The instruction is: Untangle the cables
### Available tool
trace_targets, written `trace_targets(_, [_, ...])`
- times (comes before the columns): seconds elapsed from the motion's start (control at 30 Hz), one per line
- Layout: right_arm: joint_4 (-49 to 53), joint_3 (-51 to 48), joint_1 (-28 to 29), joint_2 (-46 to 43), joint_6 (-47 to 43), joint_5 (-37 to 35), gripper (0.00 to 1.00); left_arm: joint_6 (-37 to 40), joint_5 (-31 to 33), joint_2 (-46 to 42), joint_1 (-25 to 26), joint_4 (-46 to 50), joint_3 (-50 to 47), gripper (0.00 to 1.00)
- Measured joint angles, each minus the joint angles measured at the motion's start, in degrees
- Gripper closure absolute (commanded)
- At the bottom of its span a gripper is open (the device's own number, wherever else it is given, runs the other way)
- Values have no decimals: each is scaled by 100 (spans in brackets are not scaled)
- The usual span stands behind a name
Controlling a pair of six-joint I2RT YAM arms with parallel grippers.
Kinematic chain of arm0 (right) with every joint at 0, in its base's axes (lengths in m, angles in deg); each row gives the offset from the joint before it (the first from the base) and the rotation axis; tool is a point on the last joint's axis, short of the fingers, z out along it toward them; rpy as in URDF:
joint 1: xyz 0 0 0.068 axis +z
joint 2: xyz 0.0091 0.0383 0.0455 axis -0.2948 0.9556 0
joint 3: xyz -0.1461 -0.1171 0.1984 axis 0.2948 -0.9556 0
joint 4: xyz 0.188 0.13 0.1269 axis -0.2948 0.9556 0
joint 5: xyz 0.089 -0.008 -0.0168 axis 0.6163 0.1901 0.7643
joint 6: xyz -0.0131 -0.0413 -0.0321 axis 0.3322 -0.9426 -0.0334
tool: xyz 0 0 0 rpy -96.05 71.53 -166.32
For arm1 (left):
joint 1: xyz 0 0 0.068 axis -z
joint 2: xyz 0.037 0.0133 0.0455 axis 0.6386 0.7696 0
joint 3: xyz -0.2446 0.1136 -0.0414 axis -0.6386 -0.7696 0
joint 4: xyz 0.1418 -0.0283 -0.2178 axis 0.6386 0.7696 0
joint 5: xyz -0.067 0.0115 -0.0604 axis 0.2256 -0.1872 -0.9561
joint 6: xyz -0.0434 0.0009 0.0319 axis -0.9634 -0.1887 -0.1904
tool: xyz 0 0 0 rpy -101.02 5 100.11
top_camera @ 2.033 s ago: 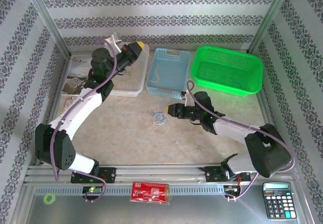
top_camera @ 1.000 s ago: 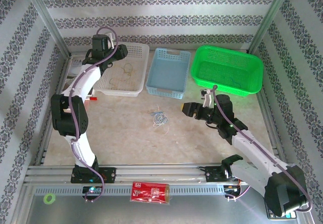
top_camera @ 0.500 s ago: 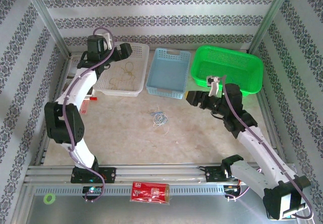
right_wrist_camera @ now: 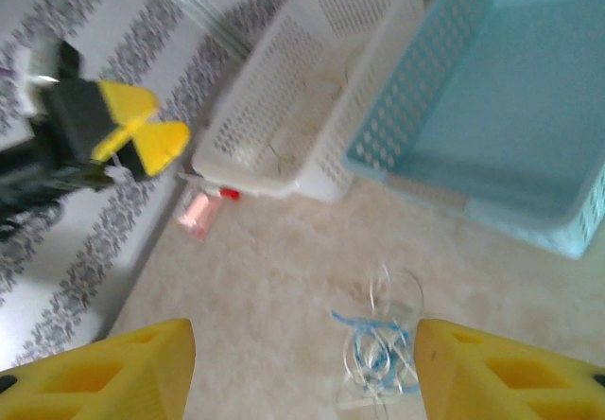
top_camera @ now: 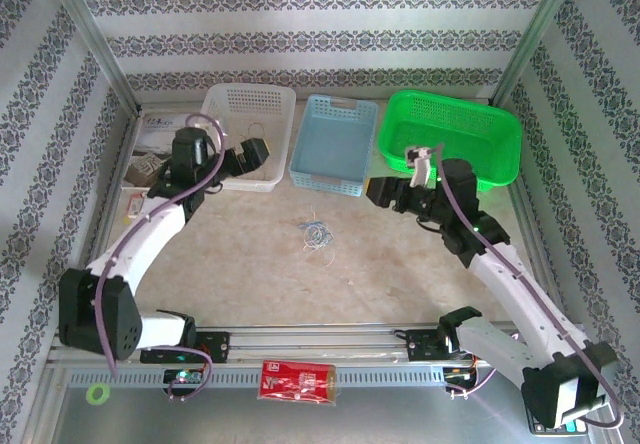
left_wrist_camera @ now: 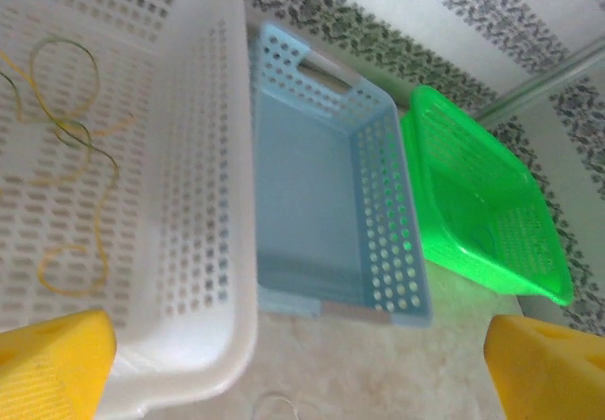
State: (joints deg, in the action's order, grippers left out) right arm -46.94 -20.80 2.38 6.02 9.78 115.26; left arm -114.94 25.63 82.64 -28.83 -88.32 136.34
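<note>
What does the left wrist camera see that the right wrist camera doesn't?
Left wrist camera's extra: the green basket, plus a clear look at the yellow cord lying in the white basket. Right wrist camera's extra: the blue and white tangle on the table, the left gripper, and a small red thing beside the white basket. Both share the white basket and the blue basket next to it.

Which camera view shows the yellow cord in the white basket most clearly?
The left wrist view: the yellow cord is close and sharp, its loops easy to follow in the white basket. The top view gives a faint thin line; the right wrist view, a blurred trace.
</note>
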Motion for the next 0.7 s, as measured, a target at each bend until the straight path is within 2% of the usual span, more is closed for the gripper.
trace_targets(0.2, [-114,-800,916,588,164,-439,38,-216,212,-791,675,-44,-804,0])
trace_targets(0.33, [-428,-1134,1460,1110,393,-675,38,-417,417,-1126,929,-90,-1279,0])
trace_targets(0.6, [-1139,-1220,2063,2194,651,-831,40,-719,621,-1025,1333,-280,-1615,0])
trace_targets(0.7, [-1335,-1213,2199,2542,713,-833,43,-767,658,-955,1381,-393,-1615,0])
